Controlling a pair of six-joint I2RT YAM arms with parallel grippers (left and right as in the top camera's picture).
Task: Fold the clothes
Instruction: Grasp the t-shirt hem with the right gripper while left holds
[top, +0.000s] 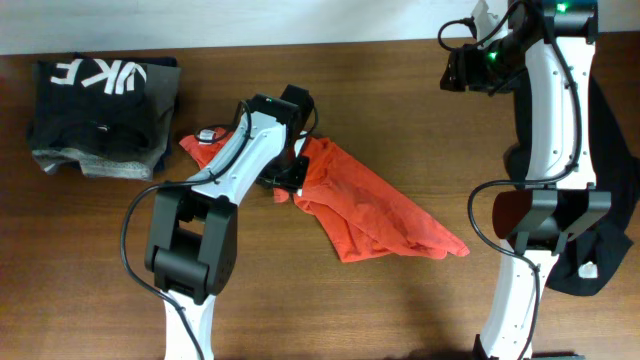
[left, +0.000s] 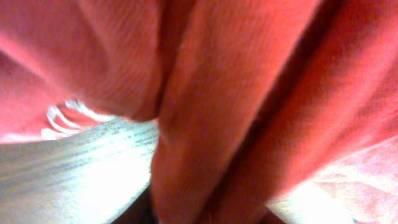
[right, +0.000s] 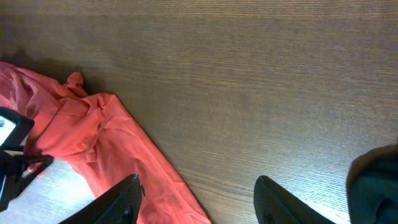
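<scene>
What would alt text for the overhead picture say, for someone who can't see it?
A crumpled orange-red T-shirt lies in the middle of a wooden table, with the left arm bent over its left end. A folded dark stack sits at the far left, and the right arm stands over a black garment at the right.

Matt orange-red knit cloth T-shirt (top: 372, 203); smooth wood-grain table (top: 400, 310)

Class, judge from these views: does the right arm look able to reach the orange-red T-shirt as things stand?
Probably yes: the right gripper is open and empty, and only bare table lies between it and the orange-red T-shirt.
</scene>
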